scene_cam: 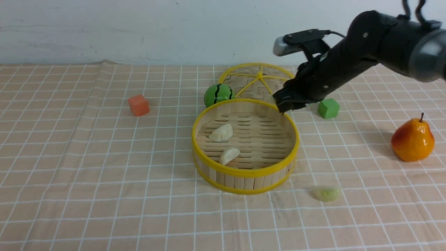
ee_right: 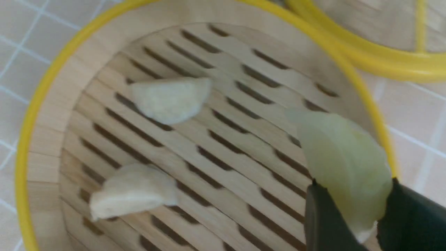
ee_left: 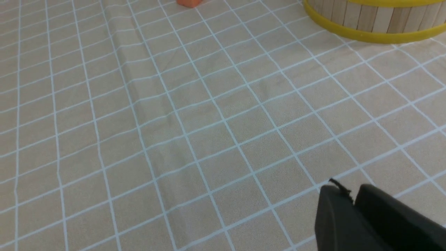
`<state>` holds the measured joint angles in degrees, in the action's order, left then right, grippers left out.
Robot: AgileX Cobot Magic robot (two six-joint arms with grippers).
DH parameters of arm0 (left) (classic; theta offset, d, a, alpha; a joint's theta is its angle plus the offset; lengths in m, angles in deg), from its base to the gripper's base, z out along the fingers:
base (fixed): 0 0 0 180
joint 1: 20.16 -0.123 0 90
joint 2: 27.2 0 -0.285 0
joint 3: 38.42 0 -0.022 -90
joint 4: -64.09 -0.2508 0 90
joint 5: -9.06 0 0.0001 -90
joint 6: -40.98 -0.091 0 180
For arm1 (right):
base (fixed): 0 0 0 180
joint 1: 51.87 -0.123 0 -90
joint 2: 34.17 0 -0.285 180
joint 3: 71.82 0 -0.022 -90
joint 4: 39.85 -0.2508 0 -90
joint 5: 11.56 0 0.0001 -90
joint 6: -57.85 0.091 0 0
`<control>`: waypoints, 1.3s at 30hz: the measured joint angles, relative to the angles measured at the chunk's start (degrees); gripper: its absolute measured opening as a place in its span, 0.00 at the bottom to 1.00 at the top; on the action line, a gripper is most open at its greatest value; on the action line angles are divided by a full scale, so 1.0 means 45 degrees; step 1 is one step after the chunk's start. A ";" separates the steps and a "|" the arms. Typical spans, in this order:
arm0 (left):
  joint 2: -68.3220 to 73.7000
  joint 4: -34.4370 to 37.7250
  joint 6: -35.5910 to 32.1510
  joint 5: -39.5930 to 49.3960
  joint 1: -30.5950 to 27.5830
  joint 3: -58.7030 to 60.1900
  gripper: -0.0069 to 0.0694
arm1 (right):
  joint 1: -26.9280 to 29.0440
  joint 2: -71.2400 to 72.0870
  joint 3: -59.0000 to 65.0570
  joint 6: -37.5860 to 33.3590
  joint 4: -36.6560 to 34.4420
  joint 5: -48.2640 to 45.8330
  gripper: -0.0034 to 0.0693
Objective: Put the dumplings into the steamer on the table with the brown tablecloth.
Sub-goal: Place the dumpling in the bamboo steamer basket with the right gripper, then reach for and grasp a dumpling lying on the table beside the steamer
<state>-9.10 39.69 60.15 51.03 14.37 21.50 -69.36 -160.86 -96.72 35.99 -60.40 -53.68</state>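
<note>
The steamer (scene_cam: 244, 172) stands mid-table on the brown tablecloth (scene_cam: 87, 157). Two cream dumplings (scene_cam: 221, 133) (scene_cam: 229, 155) lie on its slatted floor. My right gripper (scene_cam: 284, 104) hangs over the steamer's far right rim. In the right wrist view that gripper (ee_right: 353, 183) is shut on a pale green dumpling (ee_right: 343, 160), held just inside the rim. Another green dumpling (scene_cam: 326, 193) lies on the cloth, near right of the steamer. My left gripper (ee_left: 348, 191) shows only in its wrist view, shut and empty above bare cloth, with the steamer's wall (ee_left: 369, 35) farther off.
The woven lid (scene_cam: 258, 82) leans behind the steamer, with a green striped ball (scene_cam: 218, 94) beside it. An orange cube (scene_cam: 138, 105) sits to the left, and a green cube (scene_cam: 328, 108) sits under the right arm. A pear (scene_cam: 413, 140) stands far right.
</note>
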 joint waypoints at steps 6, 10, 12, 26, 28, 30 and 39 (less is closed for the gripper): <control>0.0000 -0.0011 0.0000 0.0000 0.0000 0.0000 0.19 | -0.0724 -0.1541 0.0013 -0.0342 0.0077 0.1893 0.35; 0.0000 -0.0011 0.0000 0.0000 0.0000 0.0000 0.19 | -0.0724 -0.1886 0.0013 -0.0230 0.0285 0.1678 0.55; 0.0000 -0.0011 0.0000 0.0000 0.0000 0.0000 0.19 | -0.0713 -0.1729 0.0013 -0.0048 0.0320 0.1261 0.64; 0.0000 -0.0175 0.0010 0.0005 0.0000 0.0000 0.19 | 0.0368 0.2171 0.1126 0.2591 0.3620 -0.5365 0.85; 0.0000 -0.0175 0.0010 0.0005 0.0000 0.0000 0.20 | 0.0517 0.2083 0.2071 0.2796 0.3620 -0.5286 0.85; 0.0000 -0.0175 0.0010 0.0005 0.0000 0.0000 0.20 | 0.0574 0.1957 0.3352 0.2744 0.3608 -0.4680 0.84; 0.0000 -0.0175 0.0010 0.0005 0.0000 0.0000 0.21 | 0.0446 0.1778 0.4727 0.0501 0.2382 -0.2060 0.84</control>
<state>-9.10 38.90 60.19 51.05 14.37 21.50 -67.36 -152.86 -75.45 38.24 -49.69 -62.95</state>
